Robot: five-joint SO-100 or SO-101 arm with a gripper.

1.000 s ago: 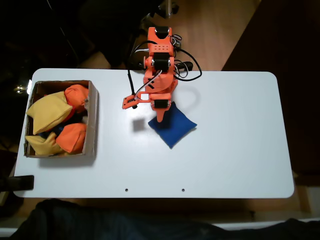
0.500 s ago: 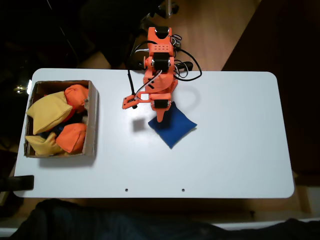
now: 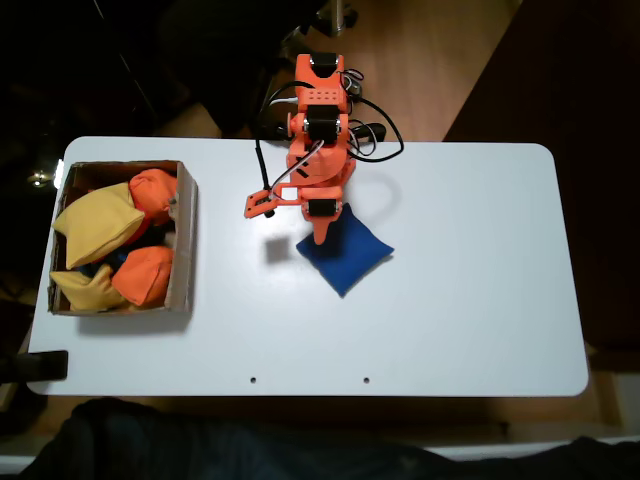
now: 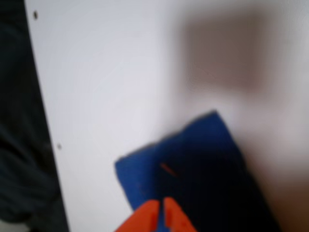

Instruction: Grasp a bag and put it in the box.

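Orange tool point(image 3: 322, 238) at the end of the orange arm point(image 3: 318, 130), its two fingertips brought together with only a thin dark slit between them, nothing gripped; in the wrist view the tips point(image 4: 161, 212) lie over the near edge of the bag point(image 4: 193, 169). Fixed view: the royal-blue bag point(image 3: 348, 254) lies flat on the table point(image 3: 470, 270), turned like a diamond, its upper-left corner under the tool, near the table's middle. The cardboard box point(image 3: 185, 240) stands well apart at the left end of the table, holding yellow beanbags point(image 3: 95, 222) and orange beanbags point(image 3: 145, 275) heaped above its walls. Black cables point(image 3: 378, 135) loop from the arm's base at the far edge. Surface: smooth white tabletop with rounded corners and two small holes point(image 3: 253, 380) near the front edge; a soft square shadow point(image 4: 222, 53) falls on it in the blurred wrist view. Surroundings: a strip of wooden floor point(image 3: 430, 60) behind the arm, darkness elsewhere.
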